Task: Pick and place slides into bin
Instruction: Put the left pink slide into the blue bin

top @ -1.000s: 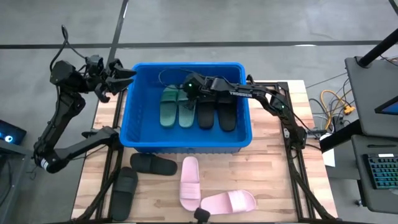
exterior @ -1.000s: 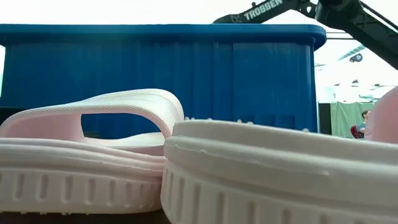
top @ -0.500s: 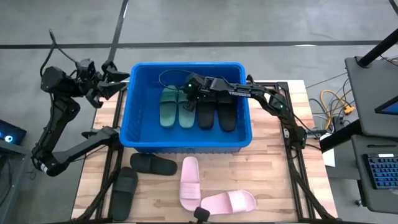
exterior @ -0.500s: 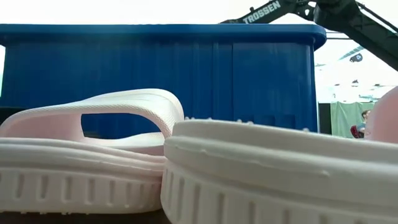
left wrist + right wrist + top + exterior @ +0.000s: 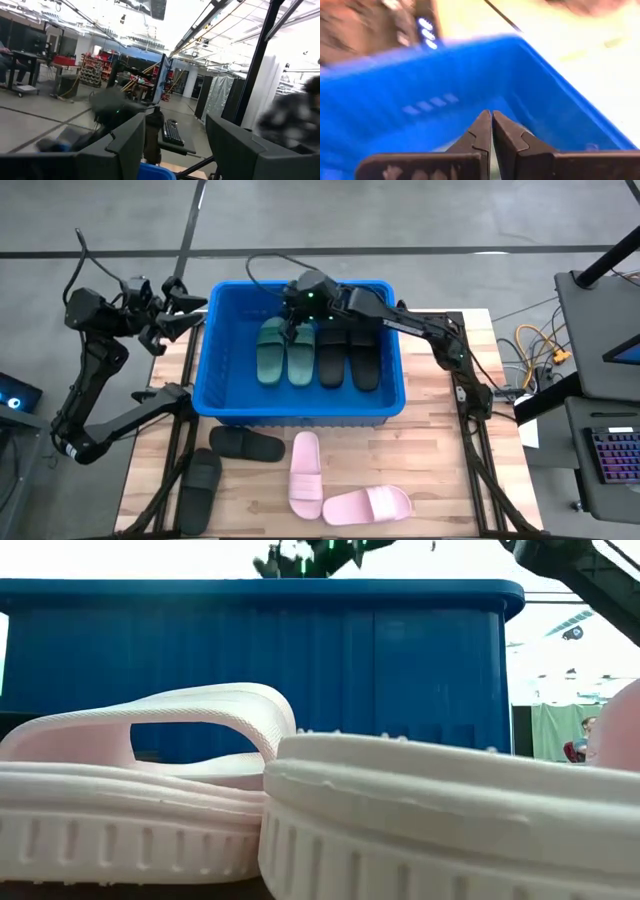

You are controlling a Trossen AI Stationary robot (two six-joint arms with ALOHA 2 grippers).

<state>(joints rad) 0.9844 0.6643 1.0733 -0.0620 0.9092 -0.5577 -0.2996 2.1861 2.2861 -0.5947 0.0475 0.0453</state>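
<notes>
The blue bin (image 5: pixel 392 385) stands at the table's far middle. In it lie two dark green slides (image 5: pixel 272 352) and two black slides (image 5: pixel 346 358), side by side on their soles. Two black slides (image 5: pixel 246 444) and two pale pink slides (image 5: pixel 305 472) lie on the table in front of the bin. The pink ones fill the low view (image 5: pixel 150 790). My right gripper (image 5: pixel 292 328) hangs shut and empty over the bin's far end, above the green slides; its wrist view (image 5: pixel 488 119) shows the fingertips together. My left gripper (image 5: pixel 195 308) is open and empty, raised beyond the bin's left far corner.
The bin's thick rim (image 5: pixel 260 590) and ribbed wall stand between the loose slides and my right arm. There is bare wood at the table's near left and right of the slides. A stand with cables (image 5: pixel 545 345) is off the table's right edge.
My right gripper has risen from low in the bin beside the green slides and swung toward the bin's far wall; its wrist now shows above the rim in the low view. My left gripper has drawn back from the bin's left far corner toward the left. The slides have stayed still.
</notes>
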